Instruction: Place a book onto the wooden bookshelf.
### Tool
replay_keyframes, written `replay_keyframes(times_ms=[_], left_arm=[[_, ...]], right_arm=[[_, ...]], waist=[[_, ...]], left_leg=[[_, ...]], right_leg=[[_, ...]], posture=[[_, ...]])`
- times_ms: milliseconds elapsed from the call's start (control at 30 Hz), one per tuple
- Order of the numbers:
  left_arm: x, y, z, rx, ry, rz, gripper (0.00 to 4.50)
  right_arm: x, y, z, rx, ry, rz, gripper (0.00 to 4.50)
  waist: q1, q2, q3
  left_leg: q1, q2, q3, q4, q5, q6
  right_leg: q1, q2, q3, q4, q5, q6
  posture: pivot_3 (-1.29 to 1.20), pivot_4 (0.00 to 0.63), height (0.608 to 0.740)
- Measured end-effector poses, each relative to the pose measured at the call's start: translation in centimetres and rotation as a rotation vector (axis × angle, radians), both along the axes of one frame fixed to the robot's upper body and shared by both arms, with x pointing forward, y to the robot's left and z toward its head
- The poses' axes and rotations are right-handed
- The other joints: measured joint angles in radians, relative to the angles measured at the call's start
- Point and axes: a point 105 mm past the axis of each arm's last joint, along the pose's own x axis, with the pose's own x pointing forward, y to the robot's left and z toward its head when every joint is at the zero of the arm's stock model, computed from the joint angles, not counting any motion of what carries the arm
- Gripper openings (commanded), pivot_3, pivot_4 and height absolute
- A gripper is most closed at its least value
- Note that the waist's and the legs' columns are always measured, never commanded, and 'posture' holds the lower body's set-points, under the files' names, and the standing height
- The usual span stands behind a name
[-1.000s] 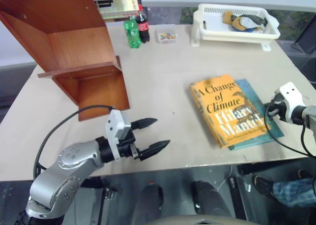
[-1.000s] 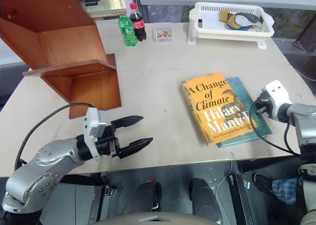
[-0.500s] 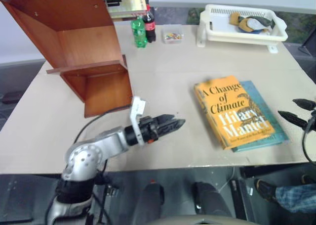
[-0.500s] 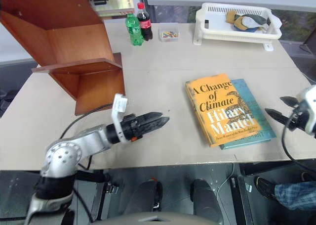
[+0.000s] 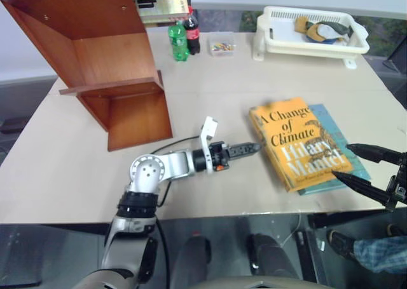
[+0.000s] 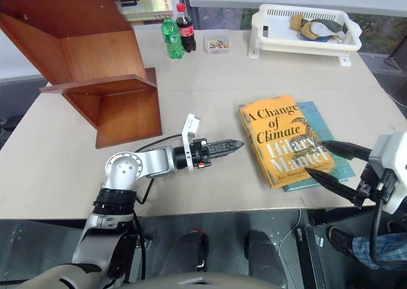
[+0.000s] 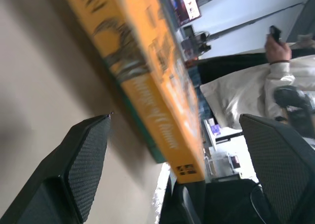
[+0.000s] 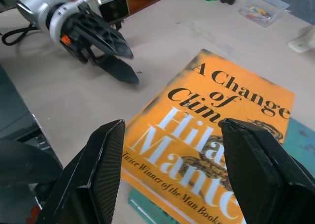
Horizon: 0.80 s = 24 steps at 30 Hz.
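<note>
Both pincers gape empty: the left pincer (image 6: 230, 146) aims at the book's (image 6: 278, 138) spine, the right pincer (image 6: 332, 163) hovers opposite, apparently to bracket it.

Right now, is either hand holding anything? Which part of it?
Nothing is held. The left hand is open beside the spine edge of the orange book, which lies flat on the teal book. The right hand hangs open above it.
</note>
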Motion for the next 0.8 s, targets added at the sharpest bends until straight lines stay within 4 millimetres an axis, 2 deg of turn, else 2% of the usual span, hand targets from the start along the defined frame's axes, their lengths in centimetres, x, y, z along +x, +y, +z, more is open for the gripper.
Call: replay_keyframes(times_ms=[267,400,800], left_arm=[[0.8,-3.5,-0.8,-0.02,0.084,-0.008,4.5],[1.9,-3.9,-1.1,-0.037,0.129,0.054,4.5],[4.4,-5.1,-0.2,-0.094,0.184,0.17,4.5]], right_arm=[[-0.4,0.5,0.0,0.007,-0.01,0.004,3.17],[-0.4,0.6,0.2,0.002,-0.029,0.003,3.17],[-0.6,0.8,0.1,-0.017,-0.061,-0.008,3.17]], waist=[[0.0,-0.001,0.0],[-0.001,-0.001,0.0],[0.001,-0.001,0.0]], left_leg=[[0.0,0.0,-0.001,0.0,0.0,0.0],[0.0,0.0,-0.001,0.0,0.0,0.0],[-0.001,-0.001,-0.001,0.0,0.0,0.0]], right_leg=[[0.0,0.0,0.0,0.0,0.0,0.0],[0.0,0.0,0.0,0.0,0.0,0.0],[0.0,0.0,0.0,-0.001,-0.001,0.001]], posture=[[0.0,0.15,0.74],[0.0,0.15,0.74],[0.0,0.15,0.74]])
